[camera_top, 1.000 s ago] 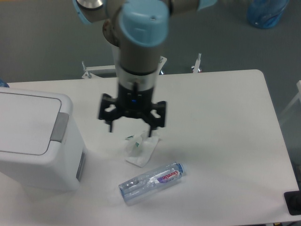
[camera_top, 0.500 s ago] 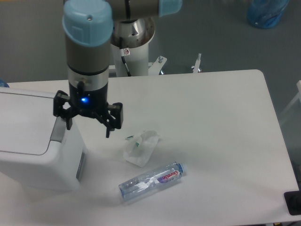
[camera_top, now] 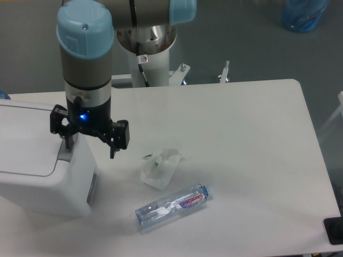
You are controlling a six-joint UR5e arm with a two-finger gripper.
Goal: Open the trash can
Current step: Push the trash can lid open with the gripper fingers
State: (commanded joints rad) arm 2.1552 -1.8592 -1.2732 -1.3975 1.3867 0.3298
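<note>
The trash can (camera_top: pixel 37 160) is a large white boxy bin at the left edge of the table, its flat lid down. Its grey tab (camera_top: pixel 65 154) at the lid's right edge is mostly hidden behind the gripper. My gripper (camera_top: pixel 90 149) hangs open over the bin's right edge. One finger (camera_top: pixel 67 142) is above the tab and the other finger (camera_top: pixel 114 150) is just off the bin's right side, over the table. It holds nothing.
A crumpled white tissue (camera_top: pixel 159 168) lies right of the bin. A clear plastic bottle (camera_top: pixel 171 206) lies on its side nearer the front. The robot base (camera_top: pixel 147 51) stands behind the white table (camera_top: pixel 241 134). A blue bag (camera_top: pixel 304 13) is on the floor, far right.
The gripper has moved left from above the tissue to over the bin's right edge, still open. The bin, tissue and bottle have not moved.
</note>
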